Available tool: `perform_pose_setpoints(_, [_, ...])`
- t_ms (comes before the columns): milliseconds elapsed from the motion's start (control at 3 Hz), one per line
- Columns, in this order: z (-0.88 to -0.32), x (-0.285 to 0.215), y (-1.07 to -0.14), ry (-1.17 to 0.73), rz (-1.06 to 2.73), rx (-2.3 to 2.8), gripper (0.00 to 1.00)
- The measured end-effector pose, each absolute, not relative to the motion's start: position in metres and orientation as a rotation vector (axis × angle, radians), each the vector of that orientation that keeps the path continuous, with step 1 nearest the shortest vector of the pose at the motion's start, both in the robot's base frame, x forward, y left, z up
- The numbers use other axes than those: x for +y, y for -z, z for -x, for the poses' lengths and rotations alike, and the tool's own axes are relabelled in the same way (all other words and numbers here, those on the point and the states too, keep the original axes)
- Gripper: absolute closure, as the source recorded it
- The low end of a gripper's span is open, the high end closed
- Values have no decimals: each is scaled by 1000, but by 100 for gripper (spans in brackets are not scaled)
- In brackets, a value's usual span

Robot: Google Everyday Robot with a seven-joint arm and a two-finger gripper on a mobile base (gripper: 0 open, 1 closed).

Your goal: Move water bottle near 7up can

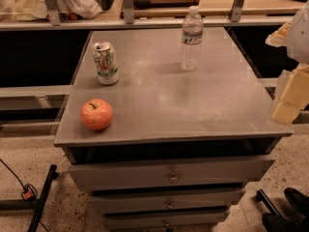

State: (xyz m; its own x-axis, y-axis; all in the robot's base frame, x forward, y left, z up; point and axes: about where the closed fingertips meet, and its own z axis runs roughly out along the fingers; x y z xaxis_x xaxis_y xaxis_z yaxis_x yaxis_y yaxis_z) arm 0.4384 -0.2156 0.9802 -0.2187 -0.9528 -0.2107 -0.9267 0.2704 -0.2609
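Gripper [288, 99] at the right edge of the camera view, pale and blocky, just off the right side of the table [193, 115] and about level with its middle. Only partly in frame, so cannot tell whether open or closed; holding none of the task's things. Bottle [191, 38] upright around the middle of the table's depth, right of centre, white cap on, well apart from the gripper. Can [105, 63] upright near the left edge, well apart from the bottle, with bare table between them. Apple [96, 114] nearer the front, just ahead of the can. Probably light to middling in weight, with the water level hard to read. Thin clear plastic, so likely to give under a hard squeeze. Tall and narrow, so easily tipped by a sideways nudge. Ribbed lower body probably the surest hold, the label band smoother and more apt to slip. Best taken from the side, around the ribs below the label, with moderate pressure, kept upright, and set down just right of the can without knocking it or the apple.
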Motion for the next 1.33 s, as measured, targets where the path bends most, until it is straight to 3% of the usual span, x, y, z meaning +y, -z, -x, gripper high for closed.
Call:
perform_pose_setpoints(667, [-441,-215,-982,156,1731,2232,0])
perform_pose_setpoints(1333, [-508,-230,-983,296,1648,2233,0])
